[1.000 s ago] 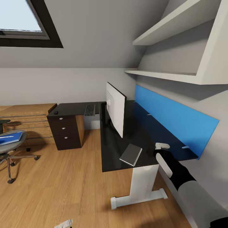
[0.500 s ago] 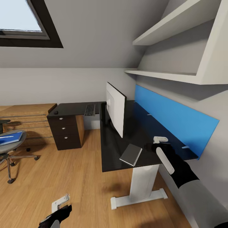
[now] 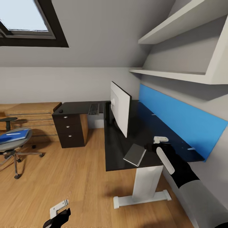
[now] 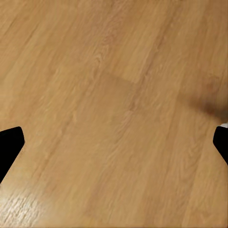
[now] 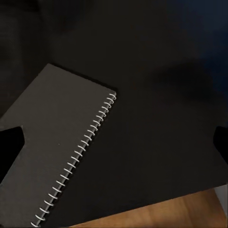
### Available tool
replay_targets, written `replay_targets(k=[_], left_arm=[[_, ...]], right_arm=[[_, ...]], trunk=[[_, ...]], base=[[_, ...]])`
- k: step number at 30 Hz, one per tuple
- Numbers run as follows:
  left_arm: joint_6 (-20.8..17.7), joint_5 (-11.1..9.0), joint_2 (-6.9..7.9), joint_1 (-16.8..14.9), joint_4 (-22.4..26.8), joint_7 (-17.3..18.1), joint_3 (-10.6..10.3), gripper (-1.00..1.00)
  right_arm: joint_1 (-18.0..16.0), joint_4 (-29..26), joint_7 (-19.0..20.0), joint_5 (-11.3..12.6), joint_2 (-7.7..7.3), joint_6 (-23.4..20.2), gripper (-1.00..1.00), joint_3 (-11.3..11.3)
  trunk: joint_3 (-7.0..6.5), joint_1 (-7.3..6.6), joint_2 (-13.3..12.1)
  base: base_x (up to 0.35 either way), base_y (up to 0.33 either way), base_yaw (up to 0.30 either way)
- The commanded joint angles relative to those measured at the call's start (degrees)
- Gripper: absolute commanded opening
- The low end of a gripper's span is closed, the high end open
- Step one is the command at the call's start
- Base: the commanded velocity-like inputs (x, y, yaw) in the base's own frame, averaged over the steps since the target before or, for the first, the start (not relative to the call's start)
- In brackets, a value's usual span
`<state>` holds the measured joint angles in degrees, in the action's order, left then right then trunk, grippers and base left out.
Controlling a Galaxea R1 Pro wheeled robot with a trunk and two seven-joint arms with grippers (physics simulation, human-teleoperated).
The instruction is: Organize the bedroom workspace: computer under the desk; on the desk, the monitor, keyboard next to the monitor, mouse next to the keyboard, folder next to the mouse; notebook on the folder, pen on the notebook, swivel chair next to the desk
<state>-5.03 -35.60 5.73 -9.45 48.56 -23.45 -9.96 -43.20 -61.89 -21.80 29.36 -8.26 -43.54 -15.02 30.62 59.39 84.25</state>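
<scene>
**Right gripper spread wide beside the notebook on the desk**

The right gripper (image 3: 160,144), black with white fingers set far apart and nothing between them, hangs over the glossy black L-shaped desk (image 3: 142,136) near its front end. Just to its left lies the thin dark grey spiral-bound notebook (image 3: 135,154), flat on the top by the desk's edge; the right wrist view shows its wire spine (image 5: 76,161) below the parted fingertips. Farther back from the gripper stands the wide white-backed monitor (image 3: 120,107), and beyond it the slim keyboard (image 3: 93,109) and the small dark mouse (image 3: 60,111). Well away to the left, the flat blue folder (image 3: 12,136) rests on the grey swivel chair (image 3: 14,144). The left gripper (image 3: 58,210) hangs low over the light wood floor (image 4: 114,114), fingers wide apart and empty.
</scene>
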Motion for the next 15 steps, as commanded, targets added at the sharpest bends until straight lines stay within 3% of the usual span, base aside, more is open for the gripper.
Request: replay_targets(k=[1,15], left_arm=[[0.9,-0.3,0.09,0.0,-0.1,-0.5,-2.3,1.00],[1.2,-0.3,0.08,0.0,-0.1,-0.6,-3.2,1.00]], right_arm=[[0.0,0.1,-0.5,0.5,-0.18,-0.1,1.00,-0.2],[0.7,0.1,-0.2,0.3,-0.39,-0.1,1.00,-0.3]], trunk=[[0.13,0.00,0.0],[1.04,0.00,0.0]], base=[[0.000,0.000,0.197],[0.000,0.000,0.192]])
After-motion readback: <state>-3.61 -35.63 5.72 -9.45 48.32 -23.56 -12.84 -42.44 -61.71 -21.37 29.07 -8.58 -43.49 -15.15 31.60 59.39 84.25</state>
